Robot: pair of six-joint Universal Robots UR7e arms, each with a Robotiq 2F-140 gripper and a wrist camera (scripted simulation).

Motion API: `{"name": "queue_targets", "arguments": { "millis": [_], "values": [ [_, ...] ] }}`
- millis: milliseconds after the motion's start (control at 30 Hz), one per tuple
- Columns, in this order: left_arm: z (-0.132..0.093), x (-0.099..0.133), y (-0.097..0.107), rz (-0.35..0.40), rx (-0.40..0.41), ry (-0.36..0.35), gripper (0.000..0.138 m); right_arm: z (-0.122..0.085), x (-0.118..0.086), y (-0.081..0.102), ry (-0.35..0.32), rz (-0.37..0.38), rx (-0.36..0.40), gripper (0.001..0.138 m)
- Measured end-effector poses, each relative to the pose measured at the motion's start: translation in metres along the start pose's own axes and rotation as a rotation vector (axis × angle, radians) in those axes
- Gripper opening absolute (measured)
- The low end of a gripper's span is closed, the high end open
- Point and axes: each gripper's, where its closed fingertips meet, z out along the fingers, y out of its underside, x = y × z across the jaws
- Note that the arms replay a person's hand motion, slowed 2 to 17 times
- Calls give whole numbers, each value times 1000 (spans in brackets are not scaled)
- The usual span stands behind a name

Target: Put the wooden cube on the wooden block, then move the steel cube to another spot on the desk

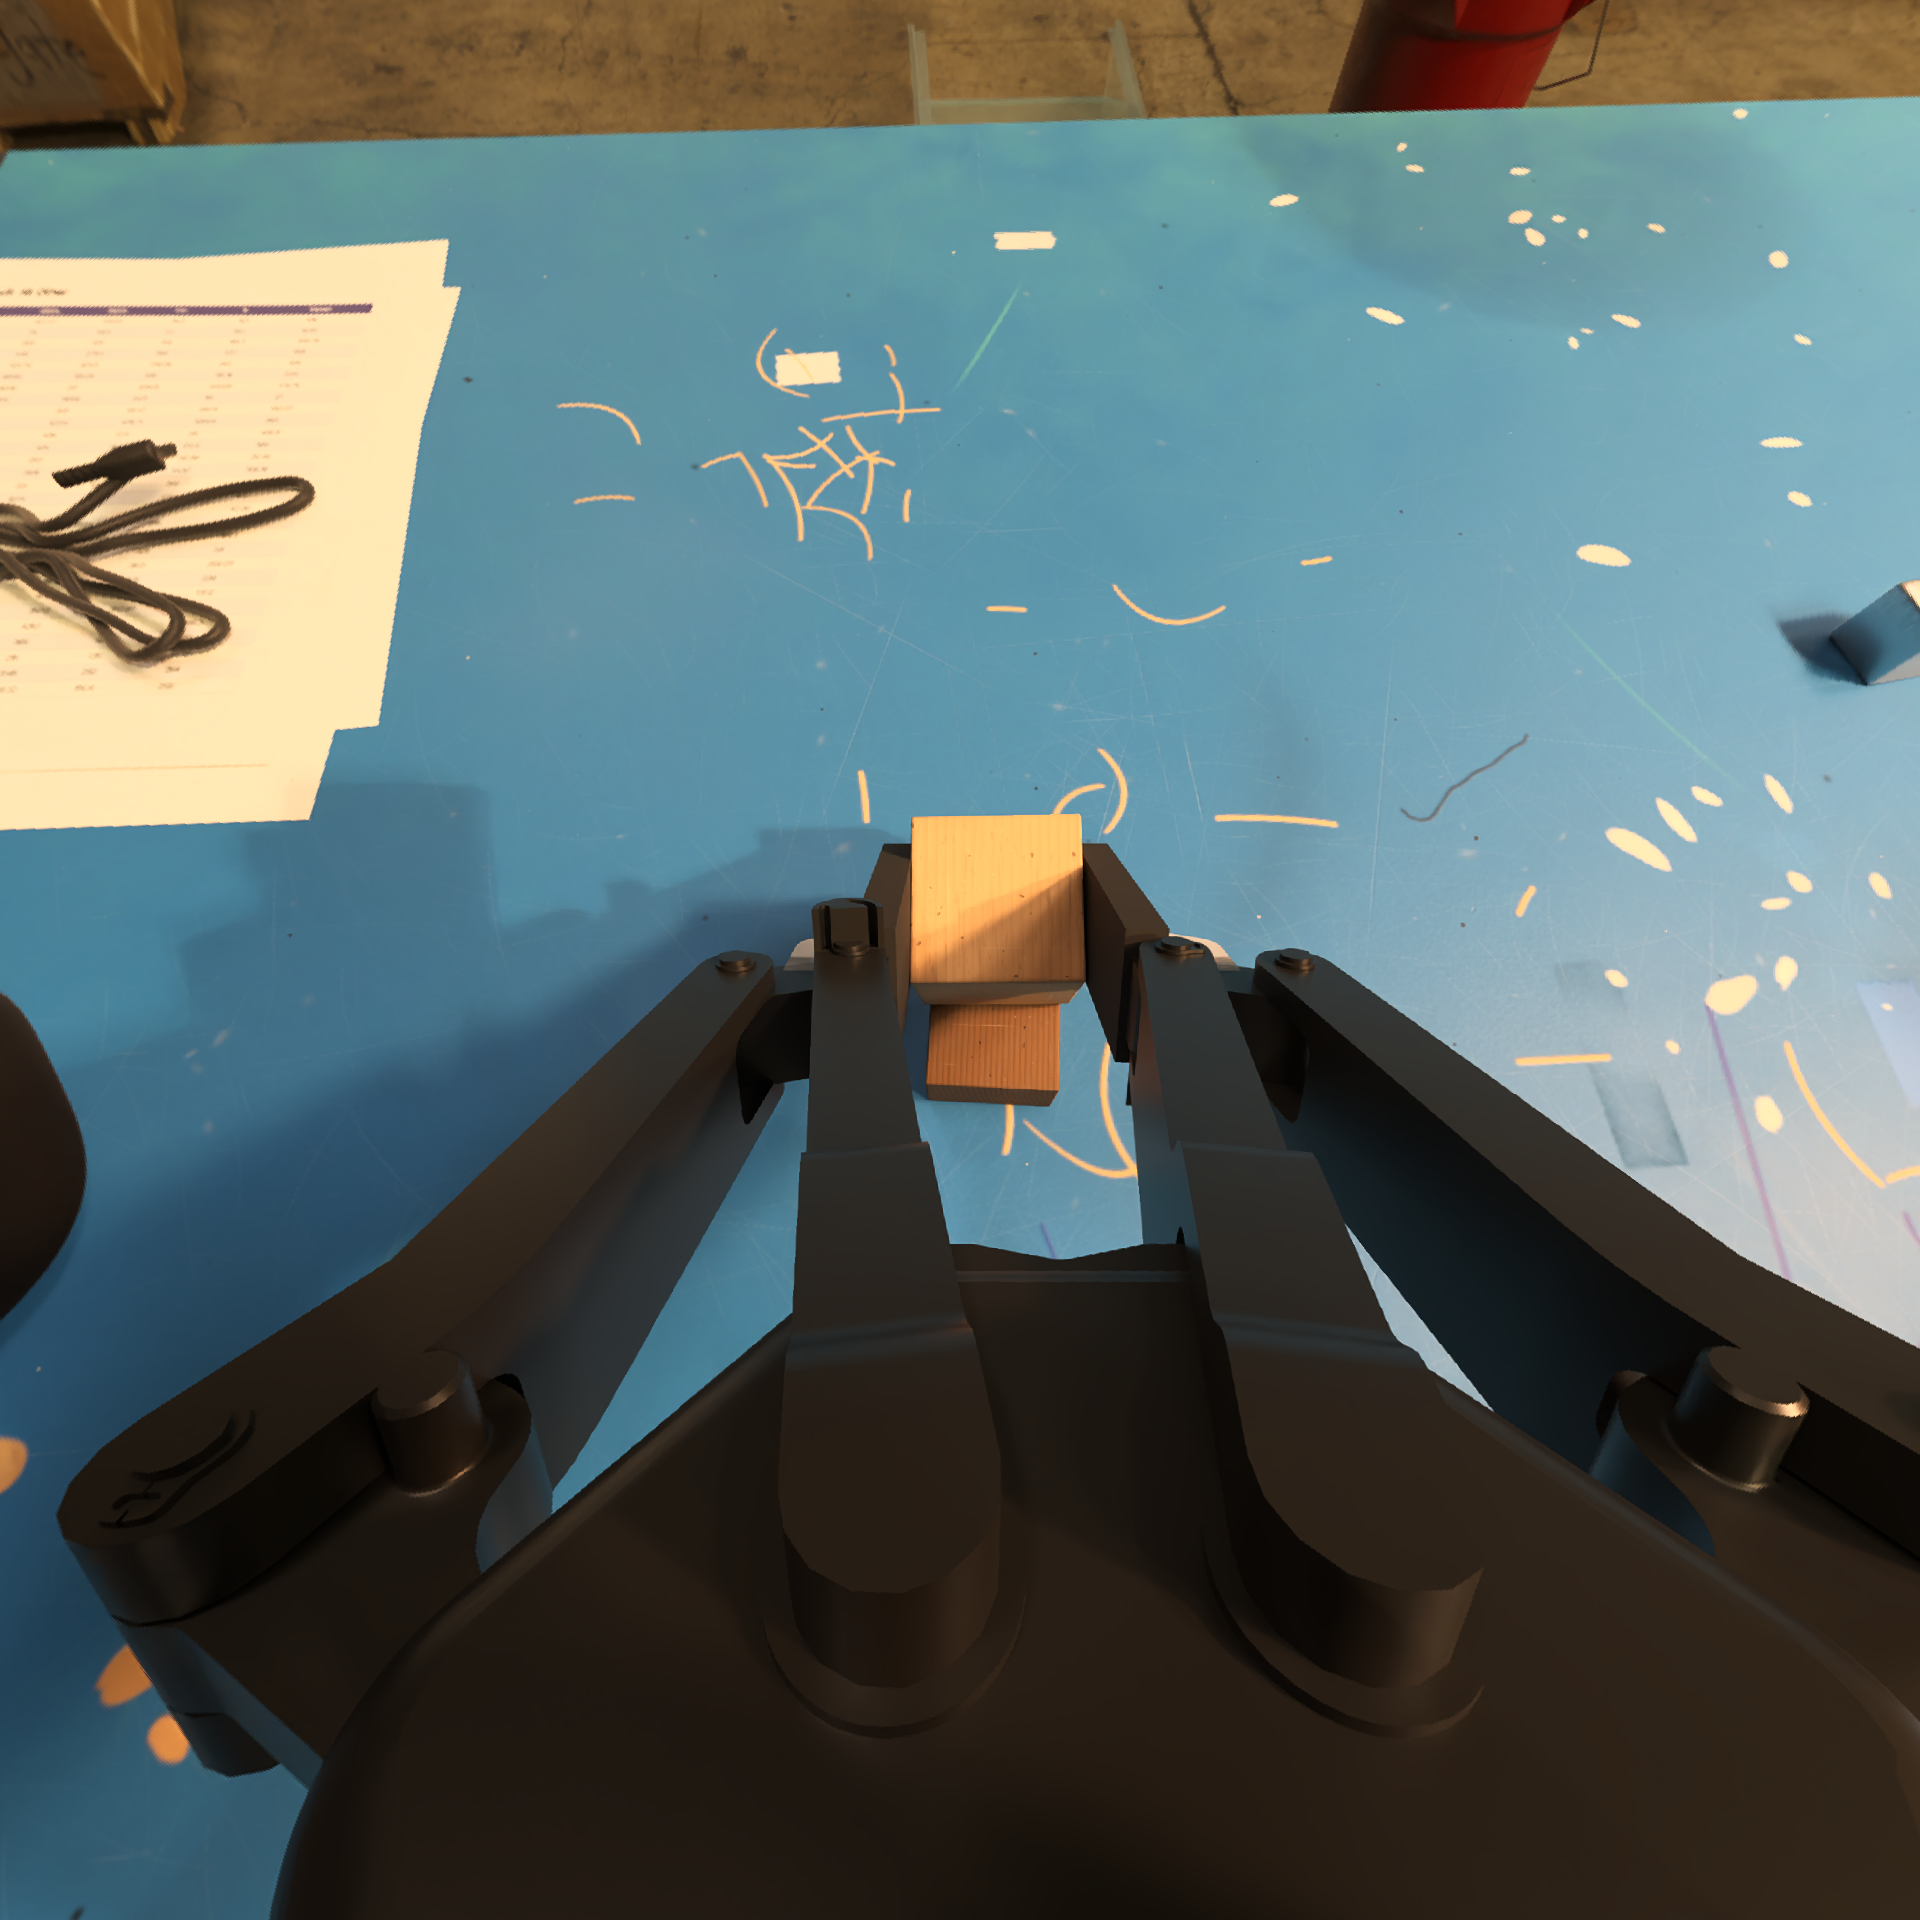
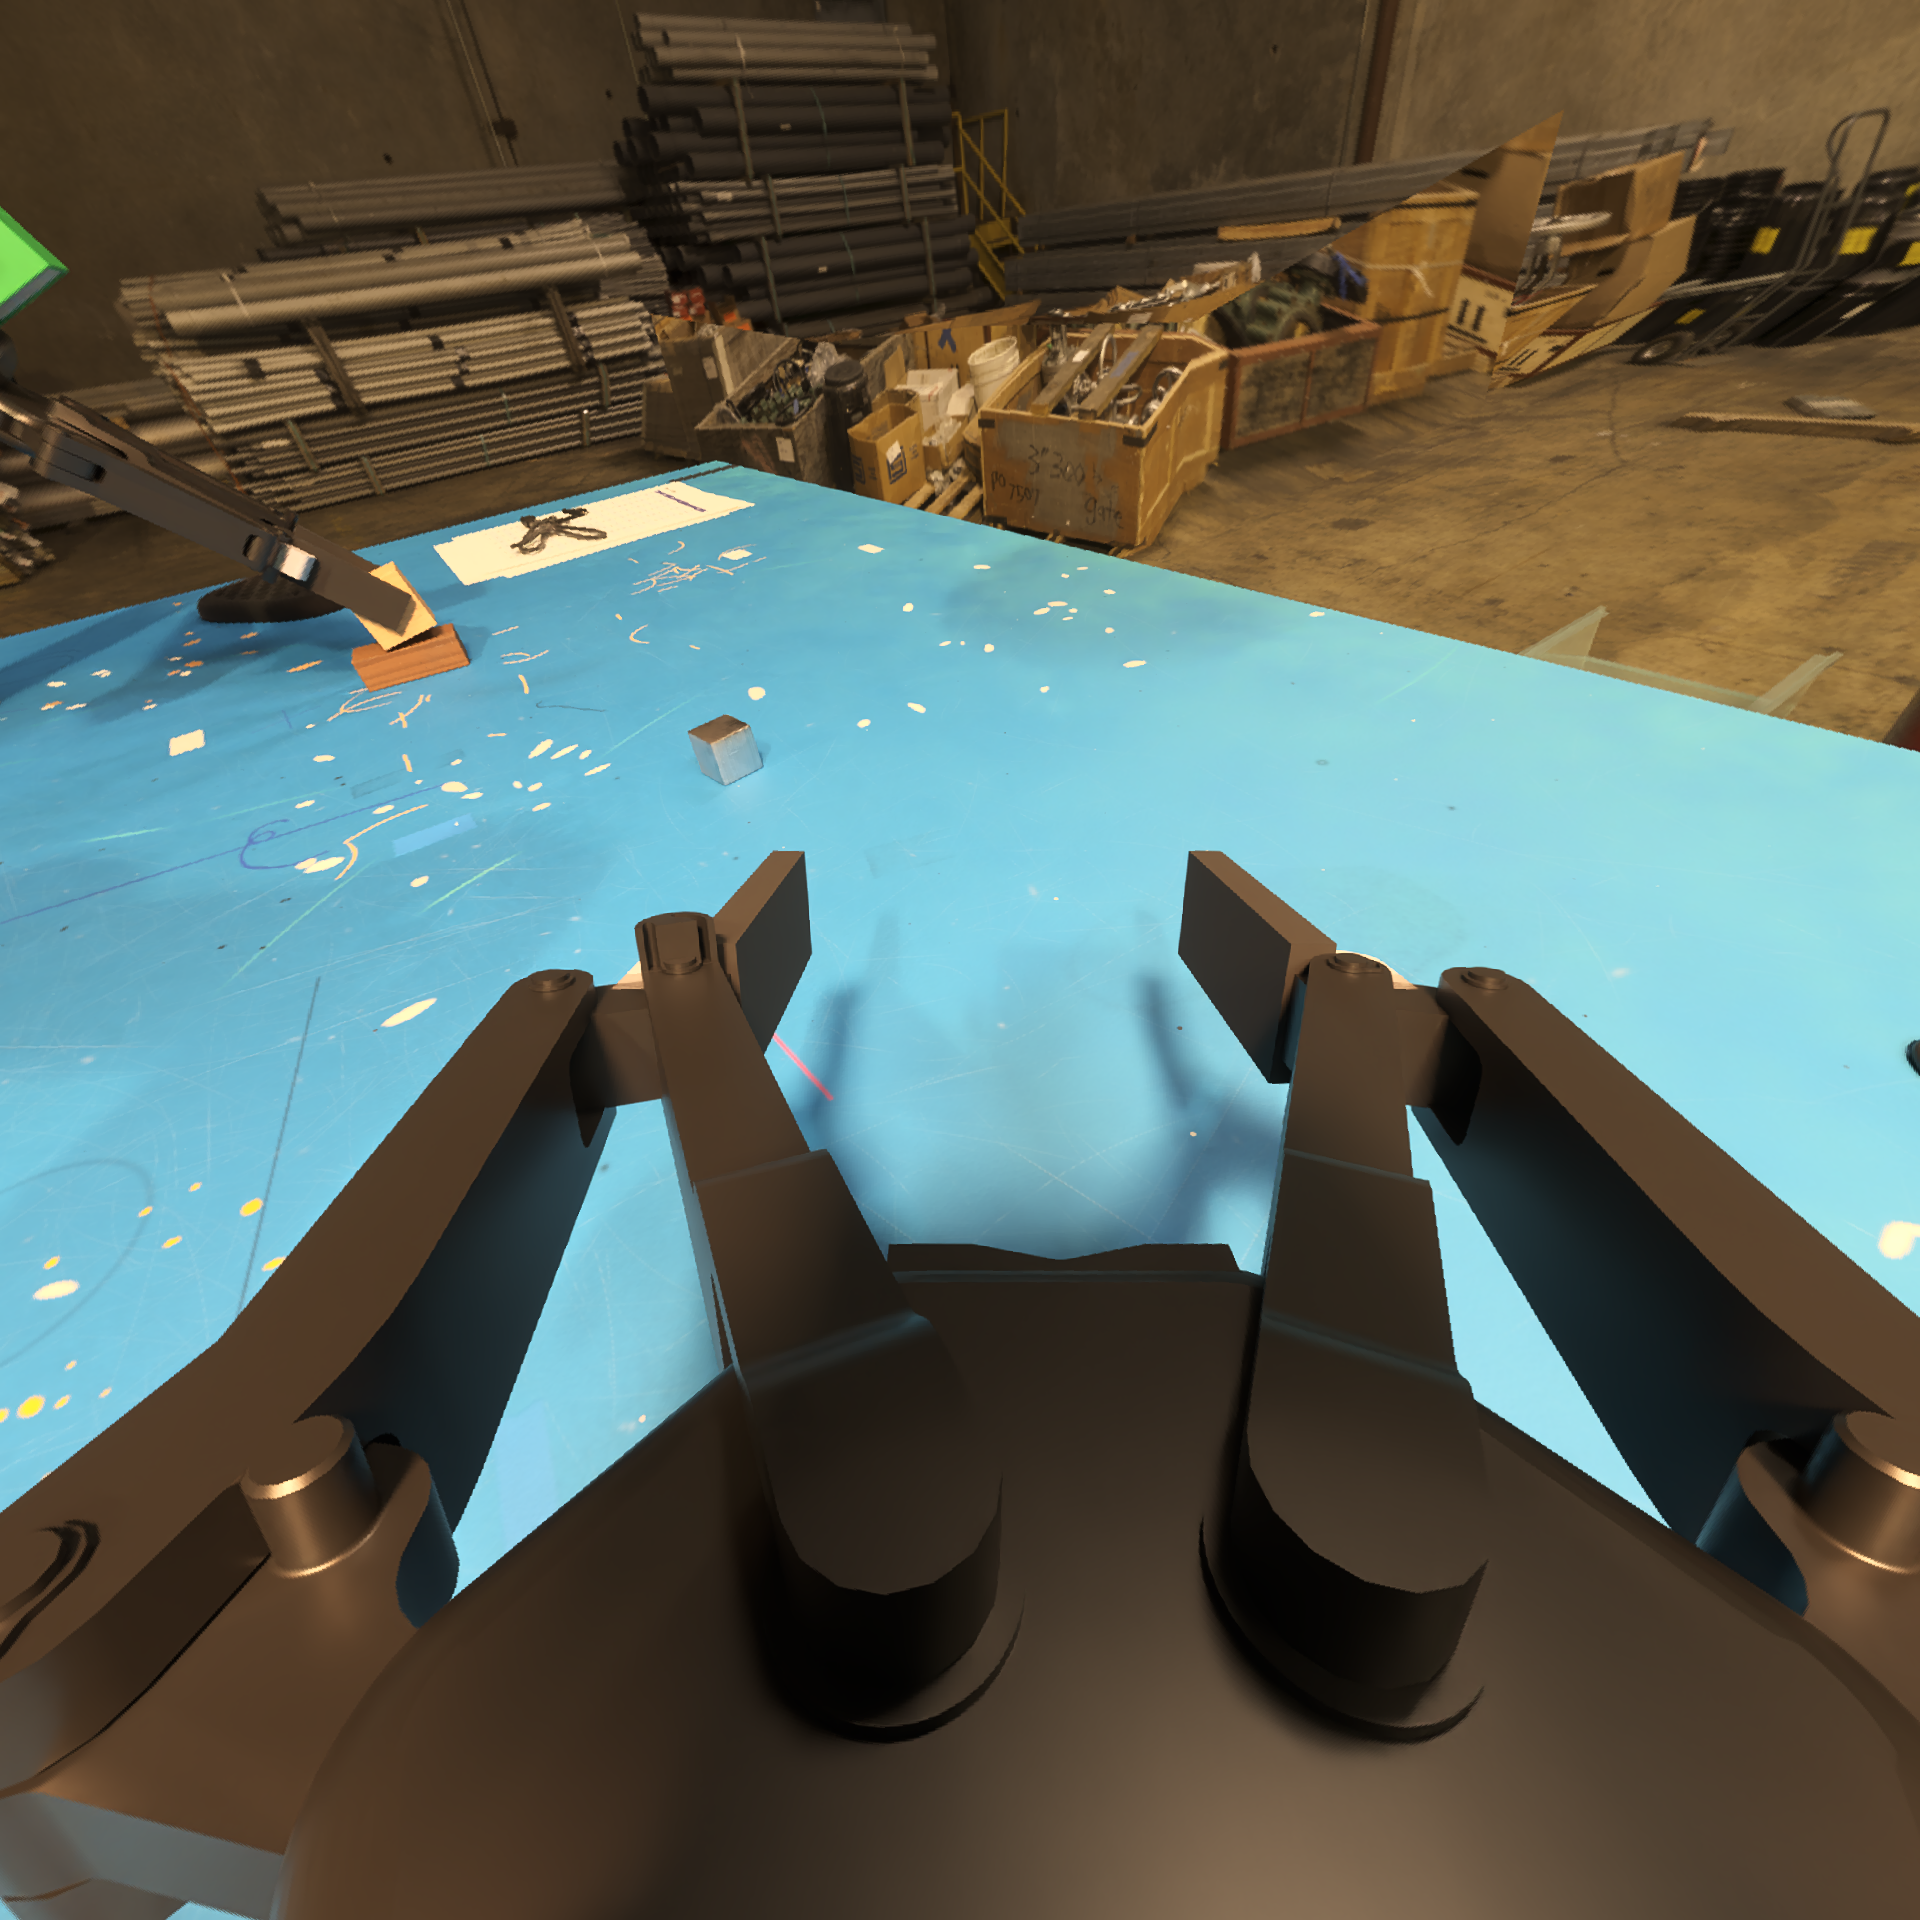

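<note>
My left gripper [image 1: 995,883] is shut on the pale wooden cube [image 1: 995,904], holding it tilted right over the darker wooden block [image 1: 992,1049], which lies flat on the blue desk [image 1: 1351,468]. In the right wrist view the cube [image 2: 407,613] touches or nearly touches the block [image 2: 410,658] at far left, with the left gripper [image 2: 390,608] on it. The steel cube [image 2: 725,748] sits alone on the desk, ahead and left of my right gripper [image 2: 997,904], which is open and empty above the desk. The steel cube also shows at the right edge of the left wrist view [image 1: 1881,644].
Sheets of paper [image 1: 208,520] with a coiled black cable [image 1: 125,551] lie at the desk's left. A black round object [image 1: 31,1143] shows at the left edge. Paint marks cover the desk. Crates and pipe stacks [image 2: 520,312] stand beyond the desk.
</note>
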Motion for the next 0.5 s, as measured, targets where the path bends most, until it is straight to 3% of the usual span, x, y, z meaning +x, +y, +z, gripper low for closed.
{"name": "queue_targets", "arguments": {
  "millis": [500],
  "values": [
    [0,3,1,76,-8,-11,41,0,-1,-1,-6,3,9,94]
  ]
}}
